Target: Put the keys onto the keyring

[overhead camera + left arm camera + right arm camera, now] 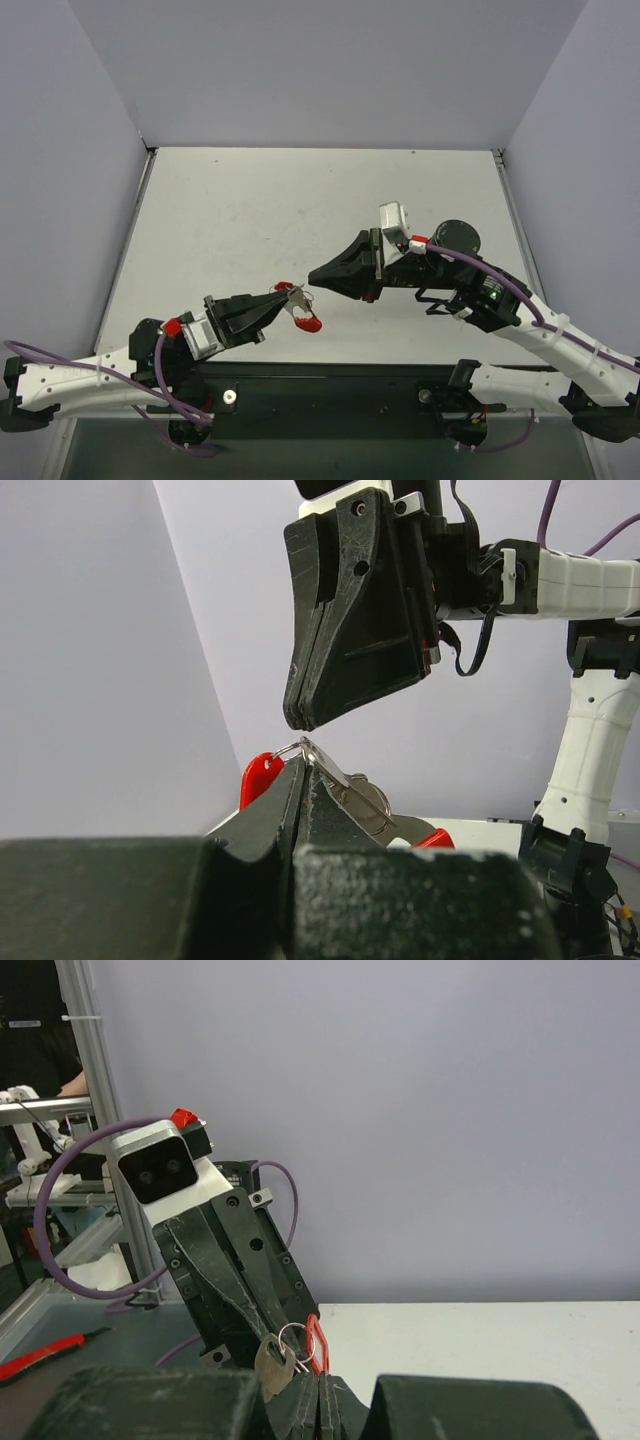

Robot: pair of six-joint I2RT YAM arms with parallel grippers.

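The left gripper (277,296) is pinched tight on the silver rings of the keyring (306,320), whose red clip hangs beyond the tips. The keys (283,286), silver metal, sit right against those fingers. The right gripper (314,275), pressed together on nothing, hovers just above, not touching.

The left pincer (266,1336) clasps the keyring (317,1344).

a robotics lab bench cell

a pale counter (300,200) is boxed in on three sides by plain lilac-grey walls (330,70). two white-and-black robot arms, the left arm (80,378) and the right arm (575,350), are bolted to a black base plate (330,385) along the bottom of the top view. at upper left of the right wrist view, an aluminium frame post (92,1070) stands beside a looping purple cable (40,1220).
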